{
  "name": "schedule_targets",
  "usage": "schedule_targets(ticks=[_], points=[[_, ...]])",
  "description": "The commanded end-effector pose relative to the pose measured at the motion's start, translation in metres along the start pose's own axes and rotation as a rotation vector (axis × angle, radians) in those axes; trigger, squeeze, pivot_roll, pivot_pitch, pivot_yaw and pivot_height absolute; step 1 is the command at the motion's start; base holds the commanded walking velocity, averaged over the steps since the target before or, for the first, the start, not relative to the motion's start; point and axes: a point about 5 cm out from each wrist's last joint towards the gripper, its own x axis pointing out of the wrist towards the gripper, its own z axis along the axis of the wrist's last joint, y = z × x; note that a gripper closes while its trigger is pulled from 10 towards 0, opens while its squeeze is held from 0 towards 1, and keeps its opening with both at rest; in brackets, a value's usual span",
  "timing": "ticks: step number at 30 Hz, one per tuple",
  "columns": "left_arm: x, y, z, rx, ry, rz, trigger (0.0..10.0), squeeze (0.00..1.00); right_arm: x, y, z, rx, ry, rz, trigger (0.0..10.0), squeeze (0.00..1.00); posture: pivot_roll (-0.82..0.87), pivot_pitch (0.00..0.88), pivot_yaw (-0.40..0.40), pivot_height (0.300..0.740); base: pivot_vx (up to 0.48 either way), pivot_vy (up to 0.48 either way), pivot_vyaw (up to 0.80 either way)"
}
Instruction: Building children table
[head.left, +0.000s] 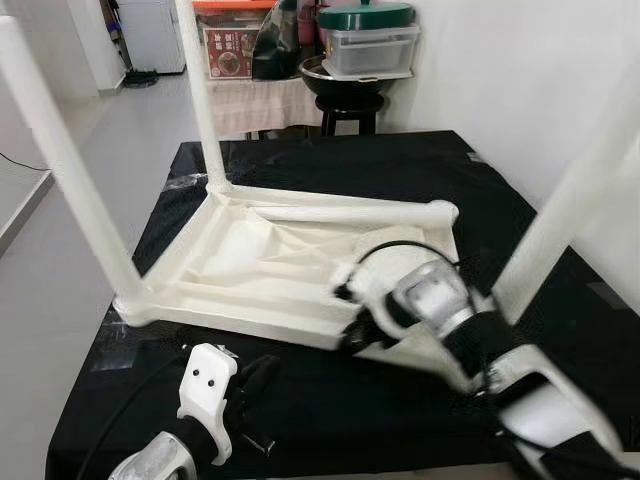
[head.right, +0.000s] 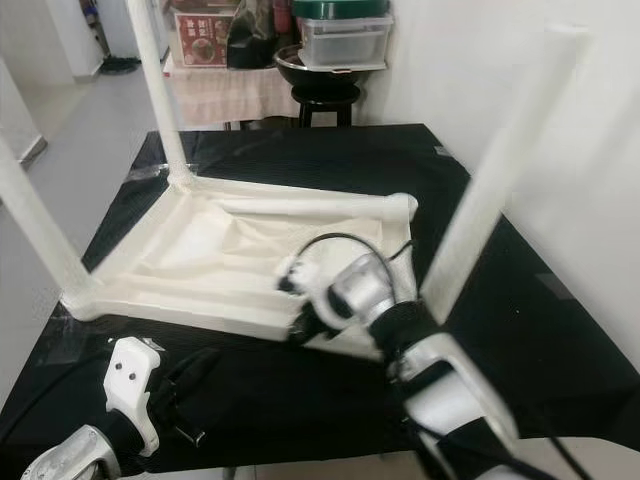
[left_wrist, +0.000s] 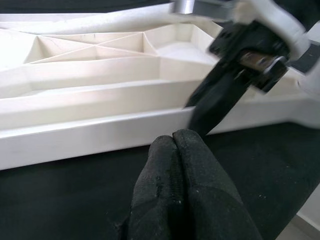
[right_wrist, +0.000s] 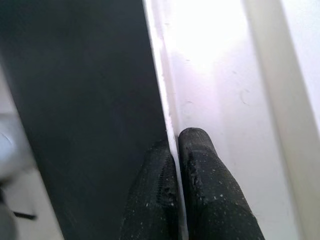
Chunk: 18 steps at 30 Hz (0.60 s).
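Looking at centre frame, the upside-down white plastic children's table lies on the black cloth, near rim running left-right. Right gripper pinches that rim lower-centre, fingers closed on its thin edge. Left gripper sits closed and empty, lower left, just short of the rim.

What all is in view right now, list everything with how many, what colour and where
Children's table top: one, cream white, upside down on the black surface, ribbed underside up.
Table legs: three standing up from corners, white; a fourth lies along the far edge.
Work surface: one, black, under the table.
Stool: one, black, behind the surface, carrying a dark bowl.
Plastic container: one, clear with green lid, on the bowl.
Box: one, red, on a cloth-covered stand behind.
Left gripper: fingers together, just short of the top's near edge.
Right gripper: fingers pinching the near edge.
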Motion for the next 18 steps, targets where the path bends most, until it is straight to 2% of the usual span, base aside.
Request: schedule_targets(ticks=[1, 3, 5, 6, 8, 9, 11, 18], points=[[-0.001, 0.001, -0.001, 0.006, 0.008, 0.004, 10.0, 0.0, -0.007, -0.005, 0.008, 0.066, -0.079, -0.074, 0.0, 0.0, -0.02, 0.0, -0.024, 0.74, 0.0, 0.0, 0.0], [-0.001, 0.001, -0.001, 0.007, 0.008, 0.004, 10.0, 0.0, -0.001, -0.004, 0.009, 0.098, -0.09, -0.107, 0.0, 0.0, -0.02, 0.0, -0.025, 0.74, 0.0, 0.0, 0.0], [-0.001, 0.001, -0.001, 0.008, 0.007, 0.005, 10.0, 0.0, 0.007, -0.005, 0.011, 0.176, -0.121, -0.192, 0.0, 0.0, -0.02, 0.0, -0.025, 0.74, 0.0, 0.0, 0.0], [-0.001, 0.001, -0.001, 0.008, 0.007, 0.005, 10.0, 0.0, 0.007, -0.005, 0.011, 0.176, -0.121, -0.192, 0.0, 0.0, -0.02, 0.0, -0.025, 0.74, 0.0, 0.0, 0.0], [-0.001, 0.001, -0.002, 0.008, 0.007, 0.007, 10.0, 0.0, 0.009, -0.008, 0.011, 0.244, -0.155, -0.277, 0.0, 0.0, -0.02, 0.0, -0.028, 0.74, 0.0, 0.0, 0.0], [-0.001, 0.001, -0.002, 0.008, 0.007, 0.007, 10.0, 0.0, 0.009, -0.008, 0.011, 0.244, -0.155, -0.277, 0.0, 0.0, -0.02, 0.0, -0.028, 0.74, 0.0, 0.0, 0.0], [0.0, 0.0, -0.002, 0.008, 0.007, 0.008, 10.0, 0.0, 0.007, -0.01, 0.01, 0.3, -0.18, -0.349, 0.0, 0.0, -0.02, 0.0, -0.029, 0.74, 0.0, 0.0, 0.0], [0.0, 0.0, -0.003, 0.007, 0.01, 0.005, 10.0, 0.0, 0.002, -0.008, 0.005, 0.335, -0.168, -0.348, 0.0, 0.0, -0.02, 0.0, -0.029, 0.74, 0.0, 0.0, 0.0]])
